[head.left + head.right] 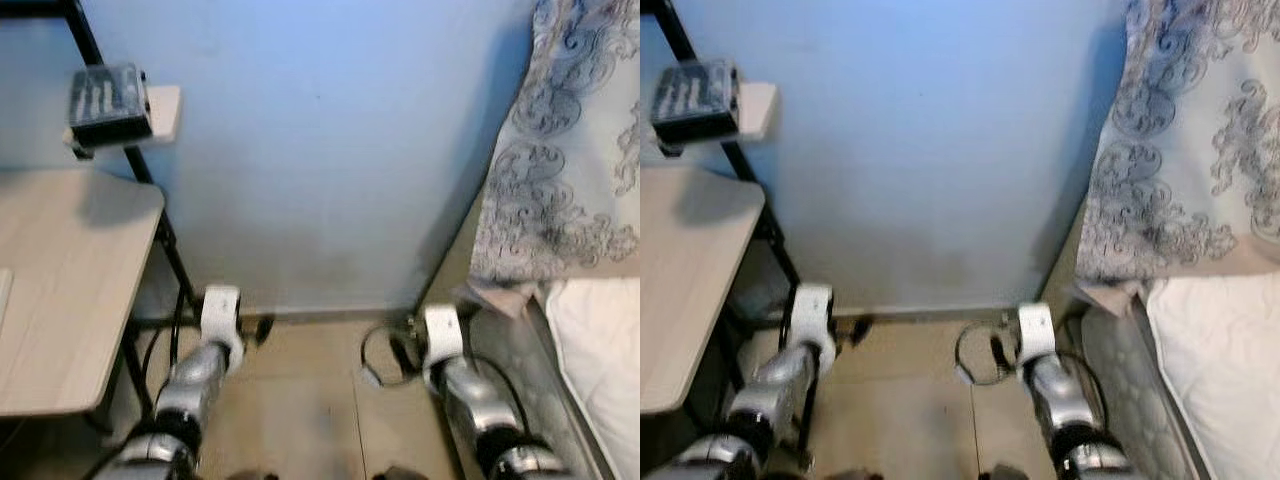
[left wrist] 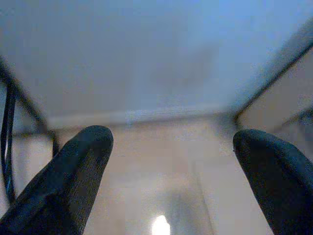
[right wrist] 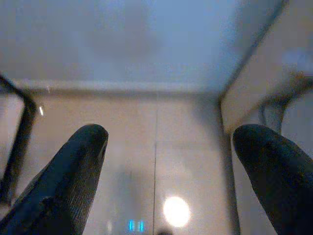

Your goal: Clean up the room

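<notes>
I face a blue wall (image 1: 330, 150) over a beige tiled floor (image 1: 300, 400). Both silver arms hang low in front of me. My left gripper (image 2: 171, 142) is open, its two black fingers spread wide over bare floor near the skirting. My right gripper (image 3: 168, 134) is open too, with nothing between its fingers. In the left eye view the left wrist (image 1: 220, 318) hangs beside the desk frame and the right wrist (image 1: 443, 338) is close to the bed. A dark box (image 1: 108, 100) rests on a small white shelf (image 1: 165, 110) at the upper left.
A light wooden desk (image 1: 60, 270) on a black metal frame (image 1: 170, 250) stands at my left. A bed with a patterned grey cover (image 1: 570, 180) and white bedding (image 1: 600, 350) fills the right side. Bare floor runs between them to the wall.
</notes>
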`<state>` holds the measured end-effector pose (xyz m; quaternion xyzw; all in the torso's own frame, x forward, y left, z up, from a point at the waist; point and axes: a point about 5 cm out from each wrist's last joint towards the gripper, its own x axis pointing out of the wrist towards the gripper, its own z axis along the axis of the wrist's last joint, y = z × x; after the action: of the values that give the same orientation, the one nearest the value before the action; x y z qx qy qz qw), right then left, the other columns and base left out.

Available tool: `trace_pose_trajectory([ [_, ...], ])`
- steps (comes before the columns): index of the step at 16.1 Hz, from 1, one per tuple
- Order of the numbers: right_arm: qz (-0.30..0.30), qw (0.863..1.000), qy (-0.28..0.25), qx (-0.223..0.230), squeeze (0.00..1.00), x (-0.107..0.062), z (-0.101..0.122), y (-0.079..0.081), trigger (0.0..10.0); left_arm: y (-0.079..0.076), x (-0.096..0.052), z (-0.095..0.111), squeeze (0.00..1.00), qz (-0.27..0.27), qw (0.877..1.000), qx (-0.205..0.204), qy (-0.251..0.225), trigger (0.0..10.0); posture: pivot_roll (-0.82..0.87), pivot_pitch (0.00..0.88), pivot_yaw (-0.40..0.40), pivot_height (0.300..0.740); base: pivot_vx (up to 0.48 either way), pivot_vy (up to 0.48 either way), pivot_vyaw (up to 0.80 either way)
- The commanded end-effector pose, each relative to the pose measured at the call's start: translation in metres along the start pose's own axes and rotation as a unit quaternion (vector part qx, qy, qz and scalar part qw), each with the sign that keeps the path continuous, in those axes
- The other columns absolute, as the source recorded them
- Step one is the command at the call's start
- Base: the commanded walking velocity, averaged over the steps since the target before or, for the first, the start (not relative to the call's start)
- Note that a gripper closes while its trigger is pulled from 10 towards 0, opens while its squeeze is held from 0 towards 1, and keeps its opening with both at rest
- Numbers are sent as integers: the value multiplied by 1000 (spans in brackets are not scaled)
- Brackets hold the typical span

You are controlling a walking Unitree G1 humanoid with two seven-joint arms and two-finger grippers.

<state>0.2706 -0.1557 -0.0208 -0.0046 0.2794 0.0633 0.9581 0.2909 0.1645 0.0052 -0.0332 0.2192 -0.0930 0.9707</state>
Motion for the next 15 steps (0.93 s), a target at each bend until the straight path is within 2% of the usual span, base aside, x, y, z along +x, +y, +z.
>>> trace_pose_trajectory([
  [1,4,996,-85,9,0,-1,29,5,10000,-8,0,31,0,-23,996,24,-79,10000,-20,0,9,711,0,0,0],
  [2,21,988,-150,-8,0,-12,48,11,10000,-11,-11,56,0,-26,989,20,-144,10000,-16,0,8,711,0,0,0],
  [3,26,983,-180,-21,0,-21,57,12,10000,-11,-19,69,0,-31,984,34,-175,10000,-13,0,9,711,0,0,0],
  [4,28,974,-221,-31,0,-37,67,12,10000,-12,-36,84,0,-38,974,57,-214,10000,-10,0,7,711,0,0,0],
  [5,20,964,-264,-30,0,-57,75,7,10000,-16,-60,90,0,-45,966,69,-246,10000,-4,0,6,711,0,0,0],
  [6,18,961,-273,-28,0,-63,75,4,10000,-19,-67,88,0,-51,965,72,-248,10000,-5,0,4,711,0,0,0],
  [7,7,960,-280,-13,0,-72,72,-1,10000,-26,-81,78,0,-64,965,77,-242,10000,-4,0,4,711,0,0,0],
  [9,-11,968,-252,8,0,-69,62,-1,10000,-30,-76,76,0,-53,969,68,-231,10000,1,0,0,711,0,0,0],
  [11,-3,970,-245,6,0,-60,70,10,10000,-33,-69,88,0,-60,968,79,-232,10000,-6,0,9,711,0,0,0],
  [13,0,970,-242,-1,0,-57,75,14,10000,-33,-69,92,0,-59,969,82,-226,10000,-9,0,15,711,0,0,0],
  [15,4,970,-242,1,0,-55,77,16,10000,-33,-69,93,0,-62,969,82,-225,10000,-16,0,25,711,0,0,-775],
])
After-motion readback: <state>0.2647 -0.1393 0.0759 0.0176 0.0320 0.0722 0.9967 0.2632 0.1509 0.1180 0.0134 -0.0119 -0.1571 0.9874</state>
